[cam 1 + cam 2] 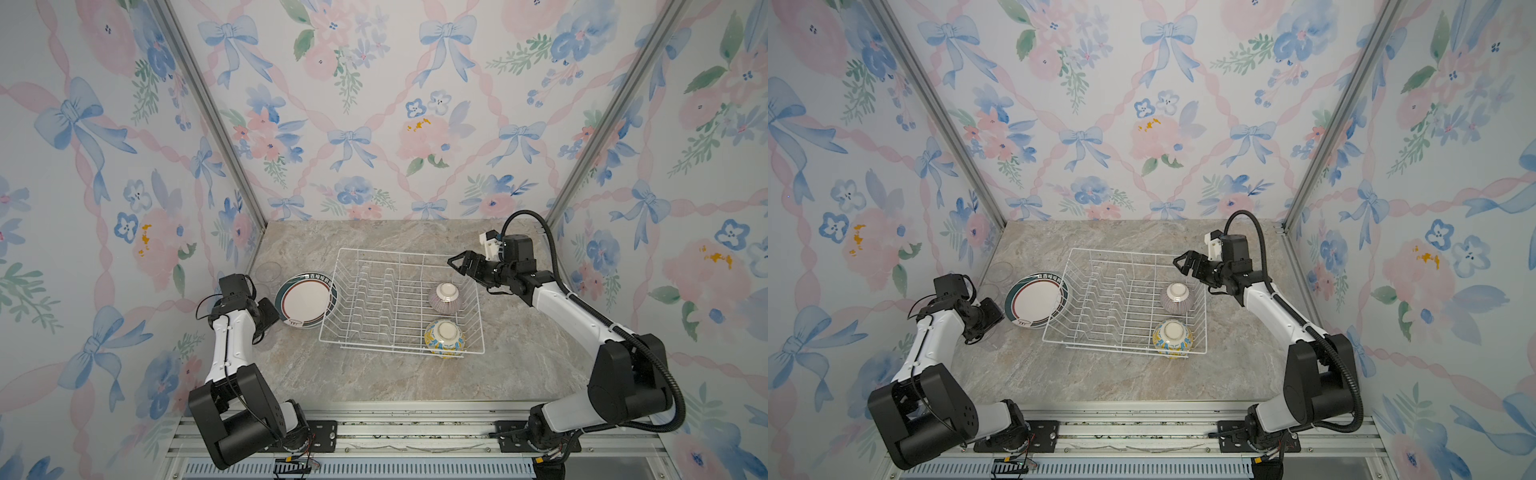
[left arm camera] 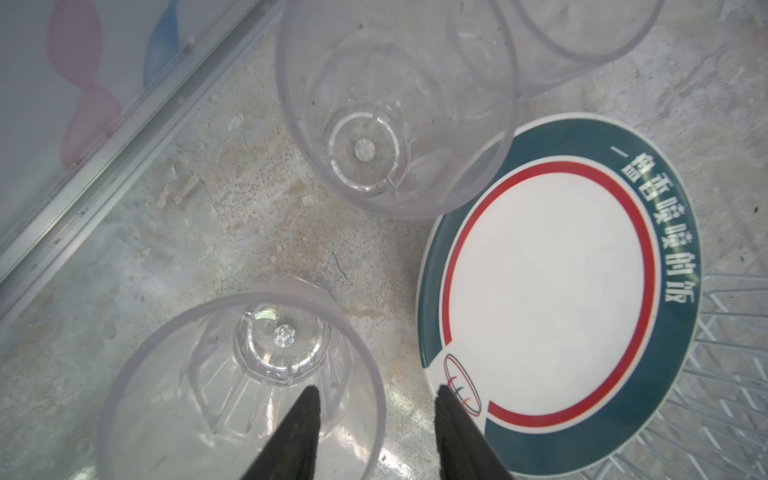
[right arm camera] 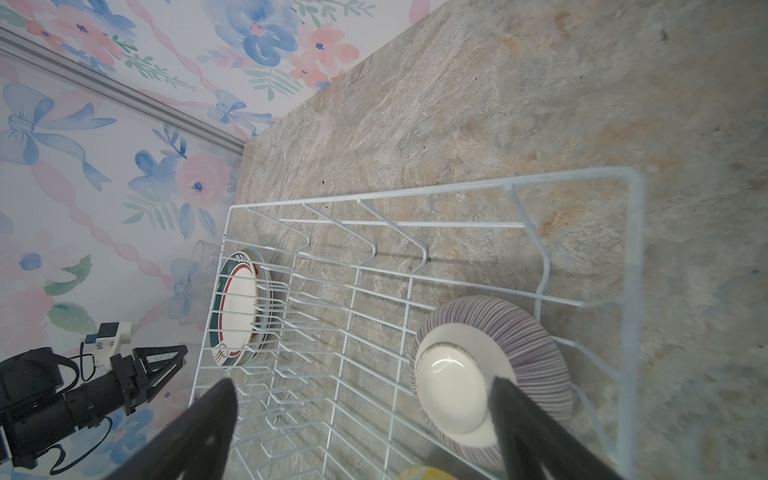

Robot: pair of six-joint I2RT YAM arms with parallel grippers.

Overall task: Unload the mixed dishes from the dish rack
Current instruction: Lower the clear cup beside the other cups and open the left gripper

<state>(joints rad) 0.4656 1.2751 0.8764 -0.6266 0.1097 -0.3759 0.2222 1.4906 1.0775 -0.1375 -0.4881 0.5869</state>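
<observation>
Dishes still to unload sit in the dish rack (image 1: 399, 252): a purple-striped bowl (image 1: 445, 298) and a yellow-blue bowl (image 1: 444, 337), both upturned at its right end. Above the purple one hovers the right gripper (image 1: 455, 267), jaws spread wide. Just outside the rack's left side are a rimmed plate (image 1: 305, 300) and clear glasses (image 2: 395, 108); the left gripper (image 2: 378, 399) stands parted astride one rim, pinching nothing. Rigid, probably slick and breakable, each bowl looks best taken by its raised foot.

A grey-beige marbled tabletop (image 1: 374, 374) sits within walls of floral, bow-patterned wallpaper (image 1: 353, 104). Metal posts (image 1: 206, 109), apparently aluminium, line the corners; a slotted rail (image 1: 415, 432) fronts it.
</observation>
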